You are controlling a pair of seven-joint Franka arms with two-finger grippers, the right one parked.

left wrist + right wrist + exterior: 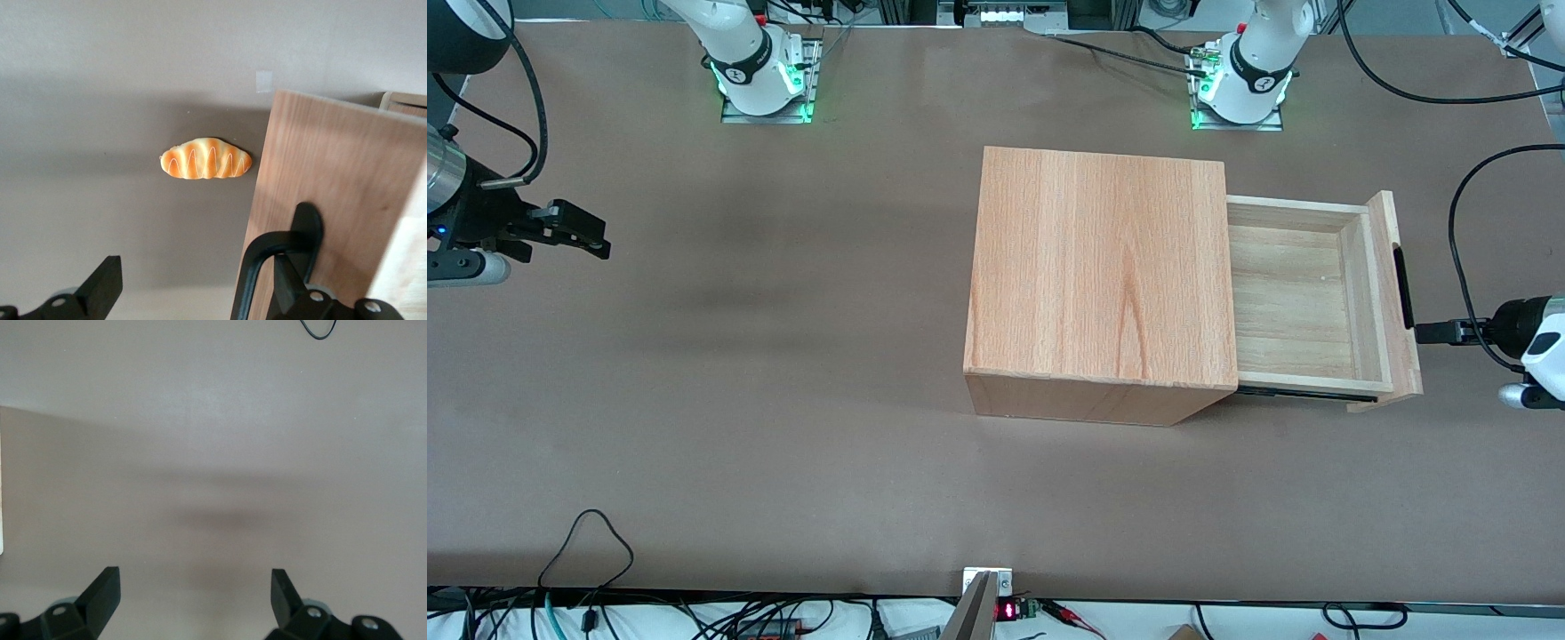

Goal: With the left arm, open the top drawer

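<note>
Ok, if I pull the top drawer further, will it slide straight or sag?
Probably stiff: top drawer is plank wood. Pulled well out of the cabinet, it may sag. The open gripper sits at the handle's nearer-camera end, so pulling might skew it.

Your left arm (1538, 342) mostly past the front view's edge, claw (1436, 332) fingertips indistinct at the handle (1404, 289).

Pulled-out top drawer (1303, 293) fills the gap between cabinet (1098, 276) and gripper (1436, 332), whose spread fingers straddle the black handle (1404, 289); table (738, 400) elsewhere bare.
</note>
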